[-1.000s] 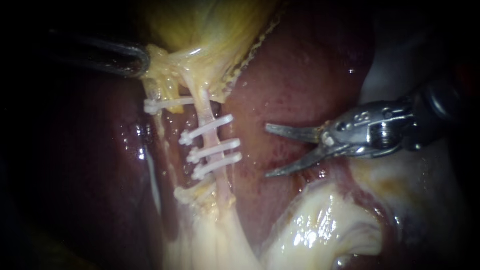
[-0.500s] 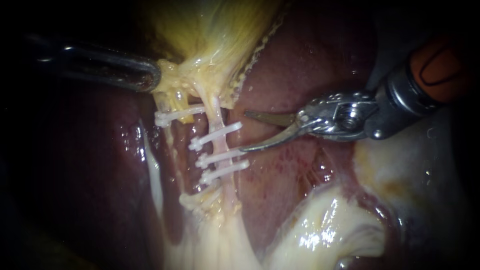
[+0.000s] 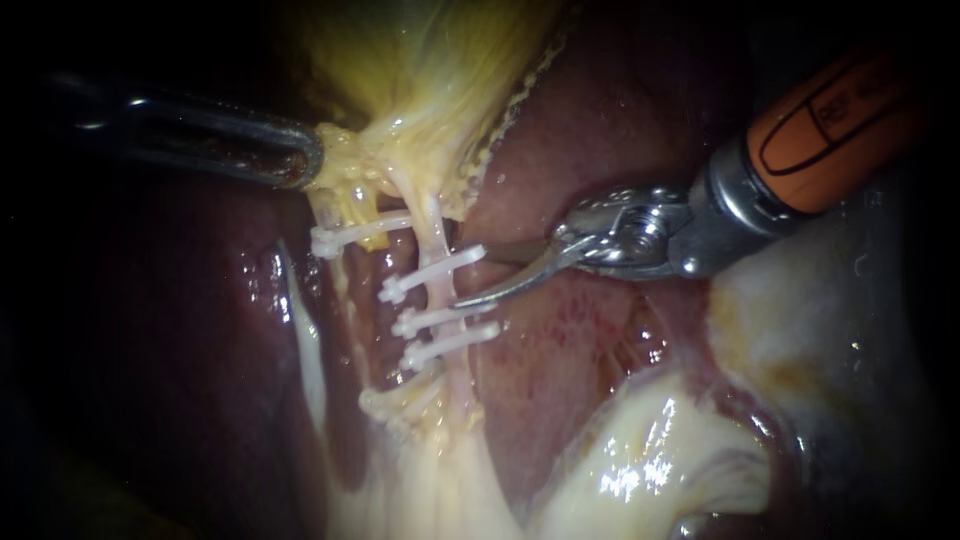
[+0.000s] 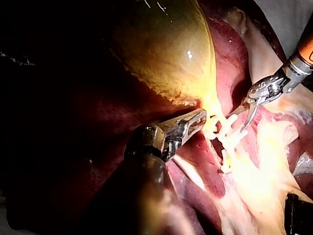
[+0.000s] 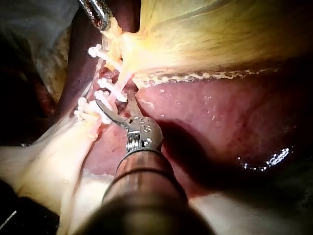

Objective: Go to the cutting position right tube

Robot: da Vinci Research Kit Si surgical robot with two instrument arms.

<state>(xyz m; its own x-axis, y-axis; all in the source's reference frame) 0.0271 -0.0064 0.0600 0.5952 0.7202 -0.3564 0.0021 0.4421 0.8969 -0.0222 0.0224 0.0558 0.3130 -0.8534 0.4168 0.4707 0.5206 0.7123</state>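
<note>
Right tube (image 3: pixel 437 294) runs down from the gallbladder (image 3: pixel 420 60) over the liver (image 3: pixel 600 130). Three clips (image 3: pixel 440 316) cross it, and a fourth sits on the tube beside it. My right tool (image 3: pixel 472 276) comes in from upper right, jaws released and spread. Lower blade's tip lies at the tube between the top two clips; upper blade sits just above the top clip's end. My left tool (image 3: pixel 300 165) is clenched on the gallbladder at its yellow base.
</note>
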